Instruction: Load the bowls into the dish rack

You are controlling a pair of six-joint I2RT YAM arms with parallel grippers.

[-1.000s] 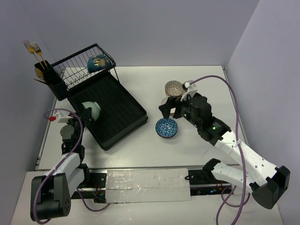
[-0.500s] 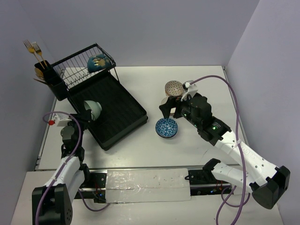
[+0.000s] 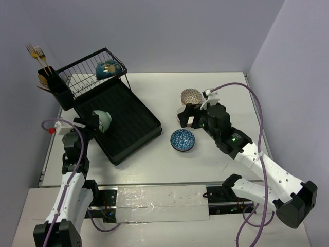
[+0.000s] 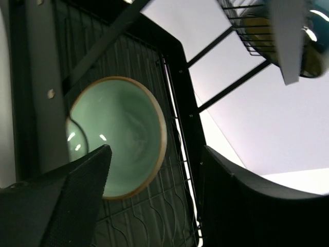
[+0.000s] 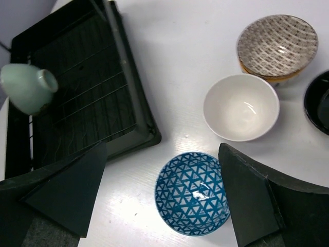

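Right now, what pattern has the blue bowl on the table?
White triangle lattice on the blue bowl; right wrist view is clearest.

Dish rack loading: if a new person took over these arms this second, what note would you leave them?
Left gripper: open, at the mint green bowl, not gripping it.
Right gripper: open and empty, above the blue patterned bowl.
Done: the mint green bowl lies tilted on the dish rack tray; the teal bowl sits in the wire tier.
Left: on the table, the blue patterned bowl, a white bowl and a beige patterned bowl. A dark dish at the frame edge is too cut off to identify.
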